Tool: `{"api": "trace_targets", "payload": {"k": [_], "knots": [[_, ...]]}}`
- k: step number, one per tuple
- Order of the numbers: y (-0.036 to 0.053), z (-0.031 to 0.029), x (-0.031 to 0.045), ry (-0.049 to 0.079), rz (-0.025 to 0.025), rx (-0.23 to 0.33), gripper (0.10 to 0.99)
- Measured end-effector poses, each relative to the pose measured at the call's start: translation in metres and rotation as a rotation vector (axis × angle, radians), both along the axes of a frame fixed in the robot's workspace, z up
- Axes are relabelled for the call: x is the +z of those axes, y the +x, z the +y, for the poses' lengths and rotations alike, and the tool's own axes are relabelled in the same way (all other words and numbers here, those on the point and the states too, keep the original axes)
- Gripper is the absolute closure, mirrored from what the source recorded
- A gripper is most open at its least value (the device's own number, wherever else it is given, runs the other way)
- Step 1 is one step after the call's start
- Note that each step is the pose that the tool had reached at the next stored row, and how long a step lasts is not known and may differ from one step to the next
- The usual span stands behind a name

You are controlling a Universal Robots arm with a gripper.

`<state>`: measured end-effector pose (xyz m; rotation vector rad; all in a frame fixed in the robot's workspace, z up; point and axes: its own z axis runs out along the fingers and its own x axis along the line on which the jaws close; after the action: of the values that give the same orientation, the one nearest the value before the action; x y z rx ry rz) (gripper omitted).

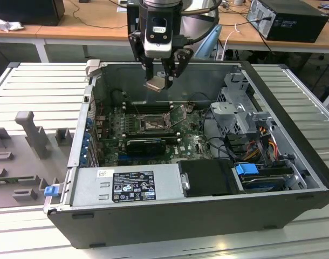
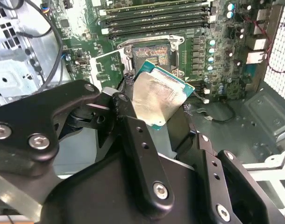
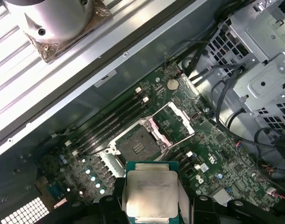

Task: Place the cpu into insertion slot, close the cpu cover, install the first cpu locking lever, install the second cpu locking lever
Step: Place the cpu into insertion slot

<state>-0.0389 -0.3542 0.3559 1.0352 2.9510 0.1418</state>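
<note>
Over the open case (image 1: 180, 216) | gripper (image 1: 160, 80) pinching the cpu (image 3: 152, 193); insertion slot (image 3: 137, 145) bare; cpu cover (image 3: 184, 117) flipped up

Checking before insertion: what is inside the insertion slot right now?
The insertion slot holds only its bare dark contact field, no chip. In the second wrist view the cpu, held by the gripper, hides one edge.

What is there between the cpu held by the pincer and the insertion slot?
Nothing: in the first wrist view the stretch from the cpu to the insertion slot is bare, and the cpu cover stands open beside it.
</note>
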Motion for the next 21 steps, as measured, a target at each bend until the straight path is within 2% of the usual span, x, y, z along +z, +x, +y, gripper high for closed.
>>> {"api": "trace_targets", "payload": {"k": [3, 8, 21], "knots": [[0.0000, 0.0000, -0.0010, 0.000, 0.0000, -0.024, 0.557], [-0.0001, 0.0000, -0.0088, 0.000, 0.0000, -0.054, 0.557], [-0.0002, 0.0000, -0.0151, 0.000, -0.0001, -0.056, 0.557]]}}
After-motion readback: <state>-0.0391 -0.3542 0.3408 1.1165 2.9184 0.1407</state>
